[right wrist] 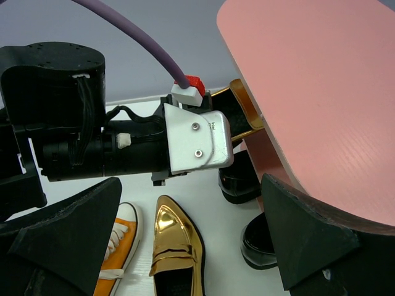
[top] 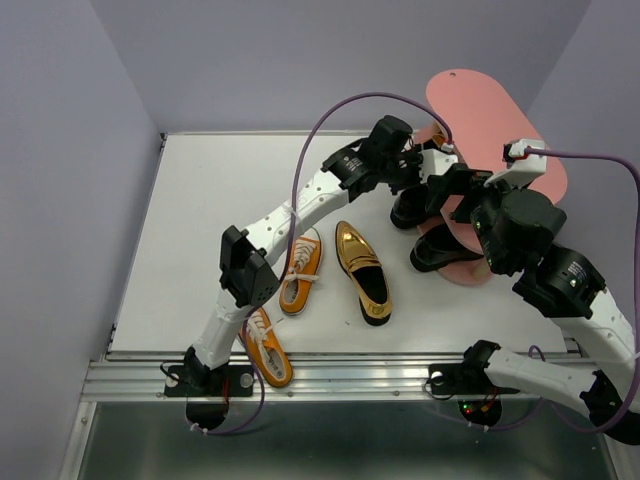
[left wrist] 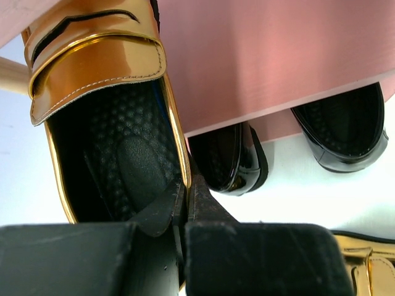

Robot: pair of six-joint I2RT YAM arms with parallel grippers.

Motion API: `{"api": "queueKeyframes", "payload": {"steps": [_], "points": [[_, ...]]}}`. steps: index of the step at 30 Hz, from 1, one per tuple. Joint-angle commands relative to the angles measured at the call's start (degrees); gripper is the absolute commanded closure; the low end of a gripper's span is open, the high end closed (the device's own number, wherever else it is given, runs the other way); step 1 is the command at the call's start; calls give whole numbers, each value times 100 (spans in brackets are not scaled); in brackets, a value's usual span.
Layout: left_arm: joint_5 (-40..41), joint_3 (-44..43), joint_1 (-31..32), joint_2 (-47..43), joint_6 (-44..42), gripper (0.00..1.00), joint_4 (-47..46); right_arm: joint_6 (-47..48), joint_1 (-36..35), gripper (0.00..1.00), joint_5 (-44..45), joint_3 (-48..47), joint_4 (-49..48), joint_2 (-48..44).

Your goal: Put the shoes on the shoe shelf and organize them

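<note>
As the left gripper [left wrist: 187, 203] reached in at the shelf: jaws were pinched almost shut on the side wall of the held gold loafer [left wrist: 105, 61], one finger inside the shoe and one outside.
Held gold loafer: it sat straight ahead of the left fingers, opening turned to the wrist camera, toe tucked under a pink board. The arm hid most of it from above.
Shoe shelf [top: 490, 110]: it stood beyond the left gripper and to its right. Its top board lay behind the right gripper's right-hand finger.
Black dress shoes [left wrist: 231, 160]: two, just right of the left gripper, heels toward the hand and toes under the pink board. Could not tell whether they rested on a lower board or the table.
Right gripper [right wrist: 191, 185]: jaws were spread wide with nothing between them. It hovered beside the shelf, facing the back of the left arm's wrist.
Second gold loafer [top: 362, 272]: it lay on the table [top: 220, 200], below the right gripper's open jaws and apart from both hands.
Orange sneakers [top: 301, 270]: one lay just beside the second gold loafer, toward the right gripper's left-hand finger. The other sneaker [top: 267, 347] lay near the left arm's base, well apart from either hand.
</note>
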State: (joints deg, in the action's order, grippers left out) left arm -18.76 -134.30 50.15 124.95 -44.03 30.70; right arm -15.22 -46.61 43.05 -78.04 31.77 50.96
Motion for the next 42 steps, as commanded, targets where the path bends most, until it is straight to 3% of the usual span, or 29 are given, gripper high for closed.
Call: {"api": "queueKeyframes", "payload": {"steps": [1, 15, 23, 25, 26, 29, 35, 42], "points": [[-224, -536, 21, -225, -123, 100, -1206, -51, -50, 0, -16, -124, -22, -86], [-277, -518, 21, -58, -35, 100, -1610, -130, -50, 0, -51, -36, 5, -130], [206, -334, 12, -58, 263, 100, -2049, -191, -50, 0, -77, -36, 49, -130], [303, -246, 21, -111, 342, 87, -2243, -200, -50, 0, -86, -45, 49, -121], [312, -246, 21, -128, 377, 72, -2287, -209, -50, 0, -95, -45, 49, -121], [321, -254, 21, -137, 422, 52, -2331, -218, -50, 0, -112, -53, 66, -130], [365, -255, 21, -190, 509, 38, -2367, -244, -50, 0, -112, -53, 101, -139], [575, -53, 30, -471, 580, 30, -2367, -262, -50, 0, -130, -53, 101, -139]]}}
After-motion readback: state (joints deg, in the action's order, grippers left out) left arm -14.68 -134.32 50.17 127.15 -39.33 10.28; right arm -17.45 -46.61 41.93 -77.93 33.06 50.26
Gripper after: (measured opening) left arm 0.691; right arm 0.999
